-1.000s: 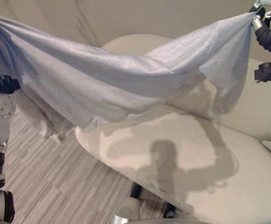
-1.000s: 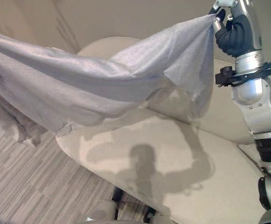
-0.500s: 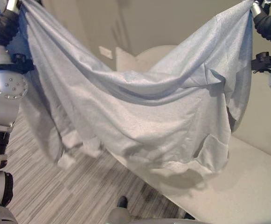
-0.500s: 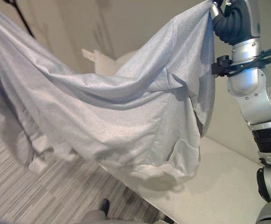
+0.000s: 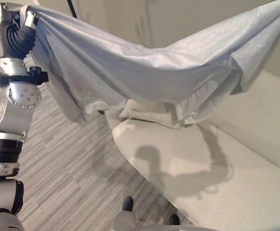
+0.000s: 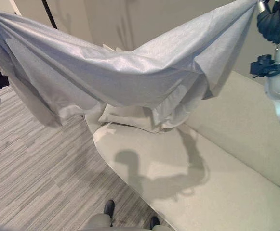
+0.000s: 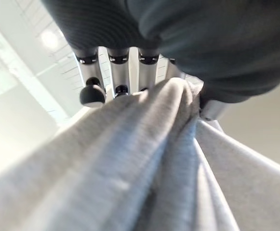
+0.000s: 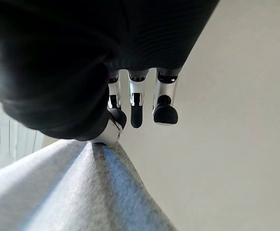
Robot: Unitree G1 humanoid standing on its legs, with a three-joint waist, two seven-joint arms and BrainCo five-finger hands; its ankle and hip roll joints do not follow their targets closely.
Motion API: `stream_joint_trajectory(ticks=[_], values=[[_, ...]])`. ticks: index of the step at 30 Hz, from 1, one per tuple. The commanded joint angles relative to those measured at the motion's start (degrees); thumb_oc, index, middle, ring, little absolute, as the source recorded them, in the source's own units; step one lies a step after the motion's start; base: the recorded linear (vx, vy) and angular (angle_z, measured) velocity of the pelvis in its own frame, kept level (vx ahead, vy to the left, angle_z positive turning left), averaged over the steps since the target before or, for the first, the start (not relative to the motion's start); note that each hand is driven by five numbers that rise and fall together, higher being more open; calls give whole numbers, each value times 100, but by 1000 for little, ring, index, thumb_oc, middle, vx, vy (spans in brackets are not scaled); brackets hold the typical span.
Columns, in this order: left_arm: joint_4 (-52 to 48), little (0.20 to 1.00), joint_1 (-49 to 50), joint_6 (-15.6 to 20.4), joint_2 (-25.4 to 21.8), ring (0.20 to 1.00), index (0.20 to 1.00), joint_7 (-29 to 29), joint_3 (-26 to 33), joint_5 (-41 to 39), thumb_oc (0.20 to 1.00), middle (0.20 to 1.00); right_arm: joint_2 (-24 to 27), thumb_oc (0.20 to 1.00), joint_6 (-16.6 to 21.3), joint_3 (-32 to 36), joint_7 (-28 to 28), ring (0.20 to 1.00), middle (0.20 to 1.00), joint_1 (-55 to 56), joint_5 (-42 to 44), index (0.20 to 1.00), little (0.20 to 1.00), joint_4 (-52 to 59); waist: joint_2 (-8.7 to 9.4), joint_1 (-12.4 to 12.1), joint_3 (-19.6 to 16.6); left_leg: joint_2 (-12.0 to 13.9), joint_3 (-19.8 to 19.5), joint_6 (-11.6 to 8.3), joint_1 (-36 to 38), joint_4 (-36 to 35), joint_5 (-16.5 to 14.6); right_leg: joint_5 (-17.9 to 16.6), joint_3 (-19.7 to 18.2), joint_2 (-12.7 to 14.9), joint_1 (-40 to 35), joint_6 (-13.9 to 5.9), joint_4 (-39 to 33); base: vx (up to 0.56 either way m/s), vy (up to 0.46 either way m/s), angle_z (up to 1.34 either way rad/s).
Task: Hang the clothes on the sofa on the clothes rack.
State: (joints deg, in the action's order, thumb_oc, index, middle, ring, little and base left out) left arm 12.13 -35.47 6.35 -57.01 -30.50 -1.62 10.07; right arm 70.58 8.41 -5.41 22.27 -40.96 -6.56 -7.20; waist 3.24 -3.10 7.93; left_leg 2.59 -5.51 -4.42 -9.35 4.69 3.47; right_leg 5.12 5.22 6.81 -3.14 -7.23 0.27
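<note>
A light grey garment hangs stretched in the air between my two hands, above the cream sofa. My left hand is raised at the upper left, fingers curled round one bunched end of the cloth. My right hand is raised at the upper right, pinching the other end between thumb and fingers. The garment's loose lower edge sags in folds just over the sofa's end.
A pale cushion lies on the sofa's rounded end under the cloth. A thin dark pole stands by the wall at the back left. Grey striped floor spreads to the left of the sofa.
The camera has shifted. The garment, which hung in a deep sag half a second ago, now stretches flatter between the raised hands, its lower edge drawn up.
</note>
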Motion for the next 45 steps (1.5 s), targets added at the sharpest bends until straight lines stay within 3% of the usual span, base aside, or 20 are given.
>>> stream_joint_trajectory(ticks=[1,5,7,9,10,12,13,15,22,23,24,26,28,29,33,34,36,40,42,45], values=[[-59,200,-708,205,-406,200,200,-172,168,-170,200,200,143,200,133,261,207,200,200,-75,311,200,200,246,173,65,-127,357,357,-126,21,-440,32,-412,-206,-109,219,-110,-357,161,236,-1],[88,200,-1026,253,-511,200,200,-292,-130,-260,200,200,269,200,120,411,348,200,200,124,340,200,200,216,194,128,-170,1143,157,-382,-338,-901,493,-115,-298,278,89,-279,-340,267,334,9],[137,200,-1112,276,-529,200,200,-328,-243,-302,200,200,321,200,94,469,362,200,200,196,288,200,200,251,118,85,-246,1280,-15,-517,-464,-883,684,-52,-395,465,-147,-368,-395,424,488,-11],[151,200,-1069,276,-524,200,200,-285,-219,-316,200,200,262,200,98,421,283,200,200,212,277,200,200,274,20,44,-311,1266,-152,-591,-360,-825,684,-147,-491,614,-237,-439,-457,357,484,-31],[116,200,-1026,256,-449,200,200,-227,-197,-282,200,200,236,200,44,495,185,200,200,286,221,200,200,276,-83,105,-407,1178,-70,-740,-257,-749,458,-338,-398,938,-287,-570,-439,349,519,-61],[44,200,-1098,248,-439,200,200,-197,-251,-227,200,200,219,200,21,568,183,200,200,347,150,200,200,317,-44,137,-456,1036,11,-711,-219,-699,294,-517,-399,1156,-232,-648,-469,326,484,-32],[-11,200,-1156,230,-441,200,200,-217,-296,-177,200,200,49,200,-20,641,260,200,200,320,91,200,200,337,51,151,-447,790,253,-613,-206,-581,84,-1287,-394,1473,8,-707,-382,120,296,13],[-74,200,-1243,240,-505,200,200,-235,-348,-141,200,200,-44,200,7,561,336,200,200,171,45,200,200,388,60,125,-383,708,427,-539,-227,-551,89,-1679,-294,1579,208,-638,-222,106,350,-10],[-133,200,-1234,227,-570,200,200,-212,-304,-112,200,200,-117,200,-19,463,340,200,200,33,38,200,200,332,62,78,-396,669,589,-476,-191,-606,12,-1626,-323,1551,319,-585,-184,25,67,-14],[-236,200,-1291,246,-618,200,200,-194,-347,-46,200,200,-100,200,-10,475,357,200,200,16,45,200,200,371,62,122,-349,555,657,-391,-175,-649,24,-1638,-410,1380,382,-492,-78,123,369,13],[-253,200,-1350,269,-568,200,200,-143,-391,-33,200,200,-35,200,26,527,318,200,200,8,120,200,200,397,54,177,-336,317,711,-236,-85,-784,44,-1301,-628,919,462,-386,-4,200,461,14],[-233,200,-1394,256,-487,200,200,-108,-396,-43,200,200,17,200,79,565,303,200,200,-11,186,200,200,427,68,228,-368,128,740,-110,84,-947,8,-950,-676,447,544,-290,-91,257,375,20],[-323,200,-1345,215,-273,200,200,4,-315,-52,200,200,43,200,177,594,222,200,200,-26,268,200,200,419,95,304,-197,-242,738,67,475,-969,-200,-742,-724,-597,832,-112,-148,353,311,-23],[-269,200,-1330,202,-88,200,200,79,-336,-33,200,200,179,200,159,628,219,200,200,32,240,200,200,357,154,408,-178,-541,633,189,566,-969,-239,-749,-1013,-961,896,40,-321,484,194,-44],[-332,200,-1220,275,274,200,200,185,-315,-102,200,200,322,200,196,488,105,200,200,-128,385,200,200,337,194,396,-37,-667,501,154,634,-23,-752,-870,-790,-756,539,109,-483,216,32,72],[-359,200,-1140,301,357,200,200,187,-242,-159,200,200,397,200,219,464,104,200,200,-183,445,200,200,327,264,368,91,-670,616,31,242,758,-720,-818,-737,-627,406,127,-512,70,33,15],[-366,200,-1057,313,377,200,200,178,-181,-196,200,200,455,200,195,492,111,200,200,-73,432,200,200,294,209,371,52,-367,737,75,-119,848,-767,-641,-659,-533,262,73,-527,242,123,41],[-303,200,-1089,307,271,200,200,132,-263,-223,200,200,548,200,214,631,141,200,200,85,450,200,200,312,173,338,-29,11,532,-37,-110,44,-315,-512,-617,-382,290,5,-527,194,160,16],[-153,200,-1256,360,149,200,200,31,-387,-312,200,200,720,200,245,728,275,200,200,117,532,200,200,234,128,364,-56,577,482,-320,-448,-739,320,-271,-601,-123,218,-136,-527,302,337,-3],[-91,200,-1291,414,108,200,200,-65,-443,-380,200,200,729,200,191,820,382,200,200,287,457,200,200,215,56,385,-100,944,425,-503,-734,-940,559,-79,-716,162,-33,-275,-527,382,394,-4]])
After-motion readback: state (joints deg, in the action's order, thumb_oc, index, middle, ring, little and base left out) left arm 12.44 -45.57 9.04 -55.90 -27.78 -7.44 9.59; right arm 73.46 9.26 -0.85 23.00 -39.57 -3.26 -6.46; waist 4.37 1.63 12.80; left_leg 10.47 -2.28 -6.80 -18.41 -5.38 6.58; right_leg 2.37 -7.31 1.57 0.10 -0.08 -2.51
